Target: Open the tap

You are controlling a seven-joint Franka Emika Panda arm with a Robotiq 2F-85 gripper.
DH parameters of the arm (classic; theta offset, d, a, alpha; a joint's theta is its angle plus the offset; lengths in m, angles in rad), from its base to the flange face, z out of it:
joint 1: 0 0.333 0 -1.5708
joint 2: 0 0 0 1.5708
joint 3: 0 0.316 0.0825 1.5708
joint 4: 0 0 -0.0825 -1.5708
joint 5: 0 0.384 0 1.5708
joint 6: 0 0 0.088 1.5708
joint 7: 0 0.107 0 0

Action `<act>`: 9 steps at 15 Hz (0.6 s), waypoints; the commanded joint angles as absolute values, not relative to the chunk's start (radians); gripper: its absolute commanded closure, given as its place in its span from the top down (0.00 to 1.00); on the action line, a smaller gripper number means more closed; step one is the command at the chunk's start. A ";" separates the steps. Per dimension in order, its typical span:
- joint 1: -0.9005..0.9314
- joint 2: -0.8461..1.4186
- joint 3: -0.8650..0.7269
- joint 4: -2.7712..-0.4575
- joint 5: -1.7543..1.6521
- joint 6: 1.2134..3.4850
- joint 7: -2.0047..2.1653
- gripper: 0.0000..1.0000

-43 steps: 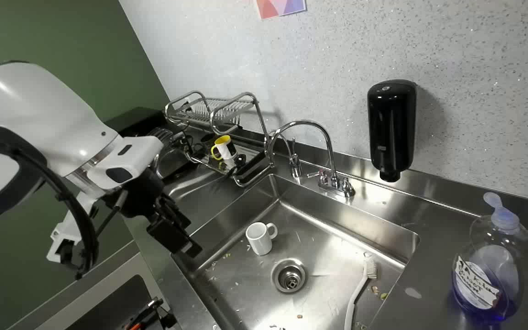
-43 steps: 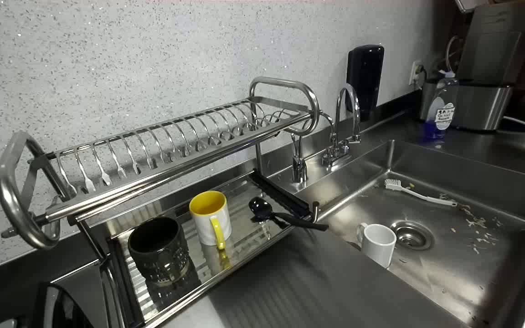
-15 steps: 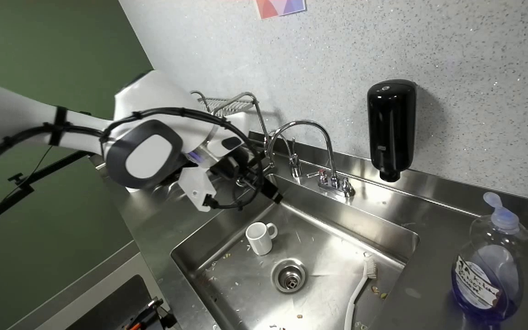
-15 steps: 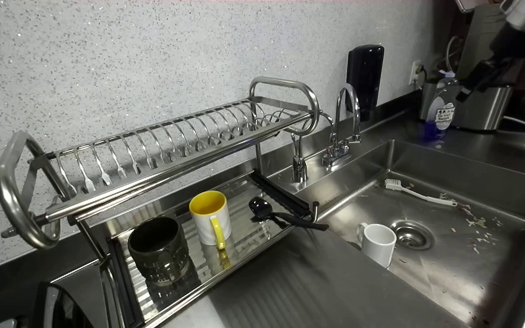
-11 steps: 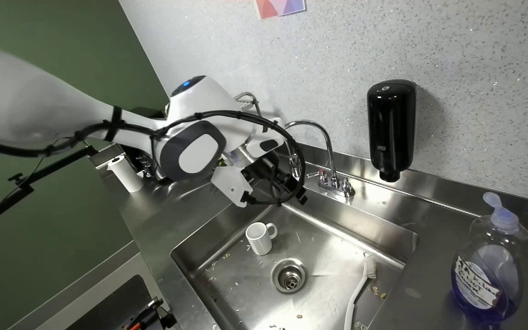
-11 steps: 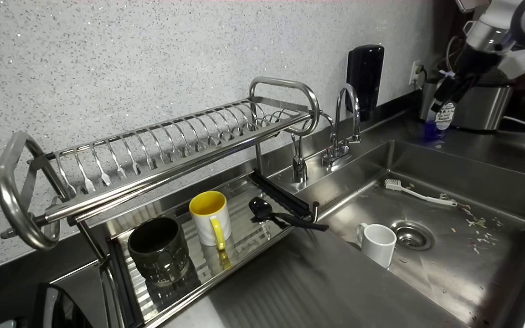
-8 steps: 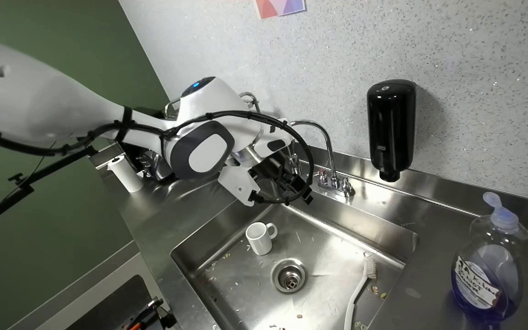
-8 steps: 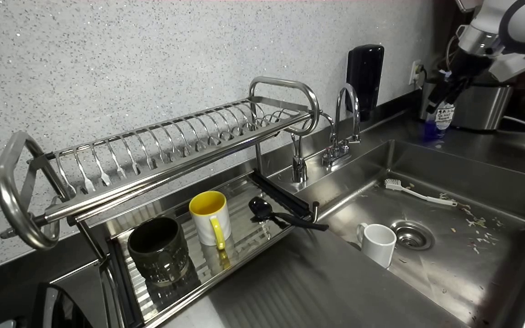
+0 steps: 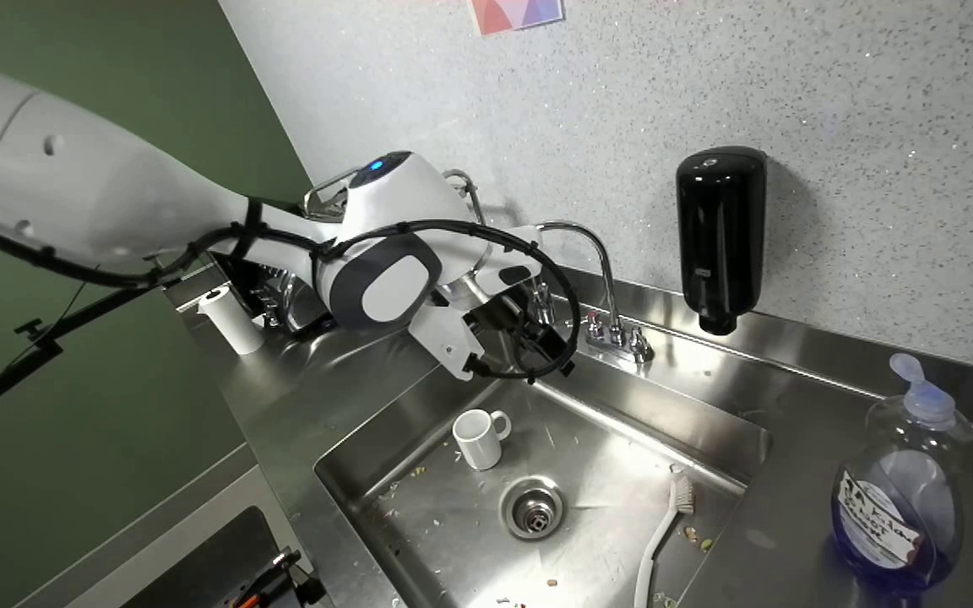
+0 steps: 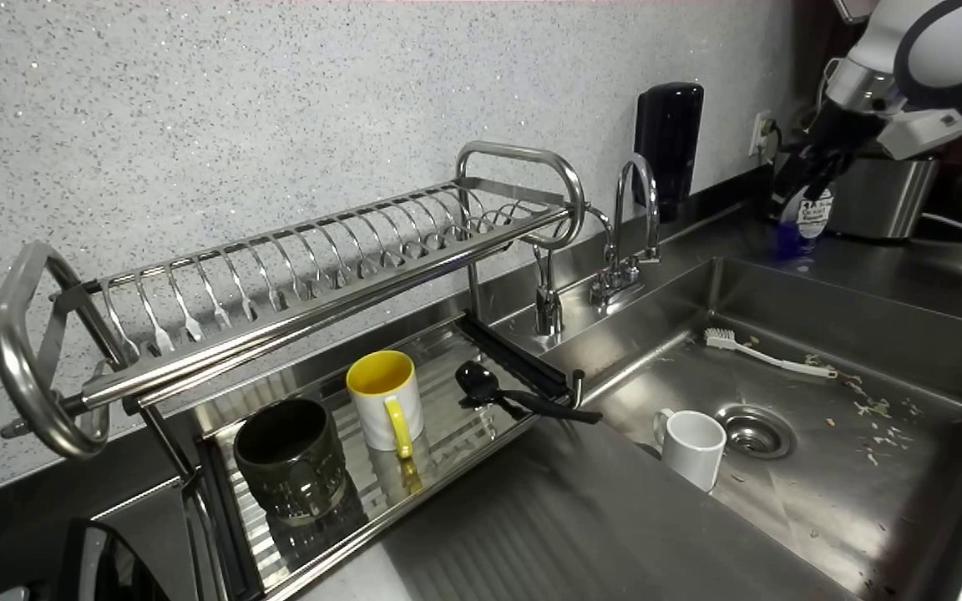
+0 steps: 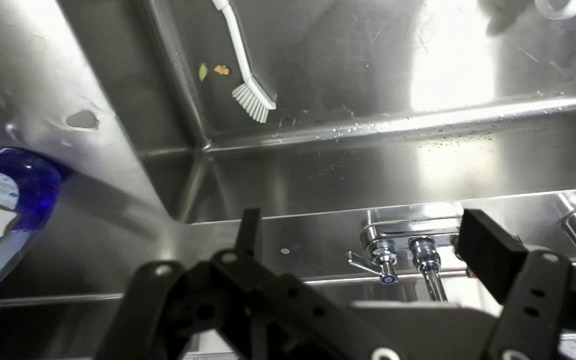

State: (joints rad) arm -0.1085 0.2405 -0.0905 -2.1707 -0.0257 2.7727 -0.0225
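Arm (image 9: pixel 115 186) reaches in over the table (image 9: pixel 790 473). Fingers (image 11: pixel 493 255) spread, wide gap between the tips in the wrist view. They hang above the sink (image 9: pixel 622 498), aimed down toward the table's back edge. Tap (image 9: pixel 611 291) stands upright at that back edge, between sink and wall (image 9: pixel 622 110); fingers are apart from it in both exterior views. In the wrist view its blue-capped handle (image 11: pixel 385 262) shows in the gap between the fingers, and one finger partly hides the red-capped handle (image 9: pixel 595 325).

White mug (image 9: pixel 480 439) upright in the sink, near the drain (image 9: pixel 535 509). White brush (image 11: pixel 245 65) lies in the sink too, bristles toward a back corner. Bits of food (image 10: pixel 873 406) scattered on the sink floor. Soap bottle (image 9: pixel 900 507), blue-purple liquid inside, stands on the table beside the sink, near the back edge; label only partly readable. Black soap dispenser (image 9: pixel 721 241) on the wall above the back edge.

Dish rack (image 10: pixel 326 309) stands along the back edge, on the tap's other side from the bottle. On its lower tray (image 10: pixel 443 346): yellow-and-white mug (image 10: pixel 381 405) and dark mug (image 10: pixel 293 467), both upright, plus black spoon (image 10: pixel 531 402), handle poking past the tray's rim.
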 commanded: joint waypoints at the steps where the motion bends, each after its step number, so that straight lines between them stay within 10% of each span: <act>1: -0.135 0.394 -0.027 -2.031 0.089 2.799 -0.082 1.00; 8: -0.158 0.653 -0.010 -1.716 0.102 2.712 -0.069 1.00; 9: -0.162 0.684 -0.008 -1.673 0.101 2.699 -0.071 0.75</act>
